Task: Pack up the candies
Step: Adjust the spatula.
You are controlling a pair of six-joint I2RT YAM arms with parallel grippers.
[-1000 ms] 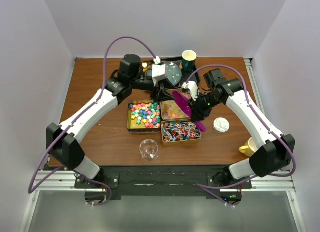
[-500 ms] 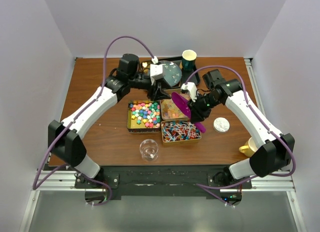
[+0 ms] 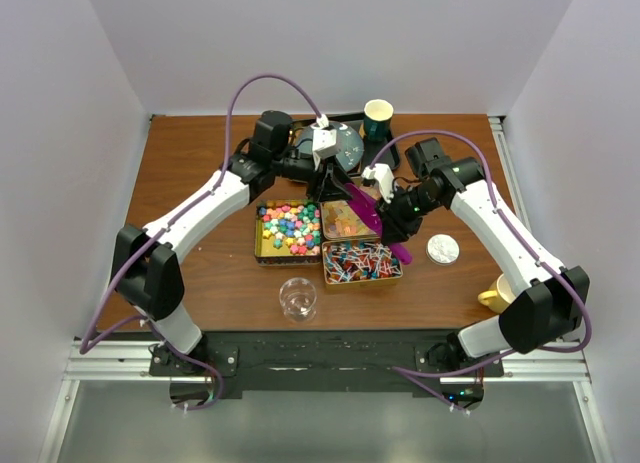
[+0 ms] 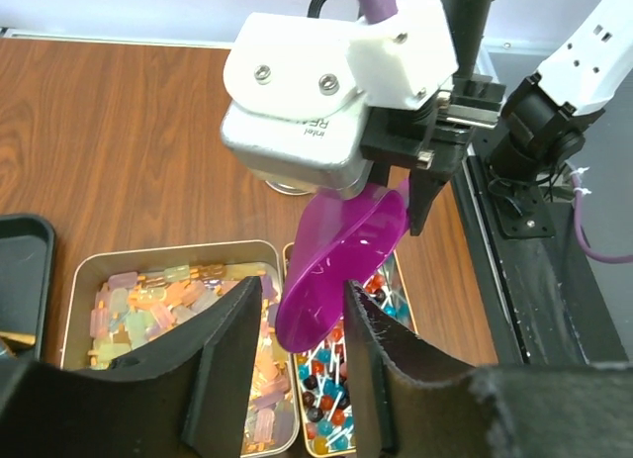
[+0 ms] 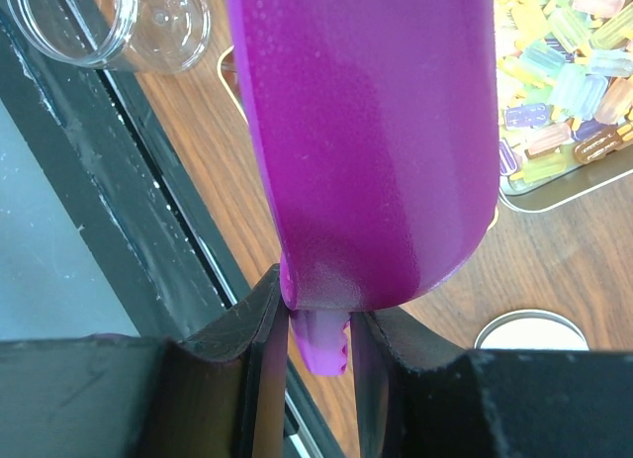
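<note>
On your table (image 3: 190,173), candies (image 3: 290,229) fill three central tins (image 3: 258,235). Your right tool (image 5: 318,320) clamps the purple scoop (image 3: 362,205) by its handle. Its bowl points far-left, with the gummies (image 3: 338,223) directly beneath. Left tool (image 4: 305,298) is closing astride its tip.

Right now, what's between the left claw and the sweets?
The purple scoop, clamped in the right gripper, hangs between the open left gripper and the candies; the left wrist view shows it.

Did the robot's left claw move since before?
Yes. In the top view the left gripper has shifted right, nearer the green cup and the purple scoop.
</note>
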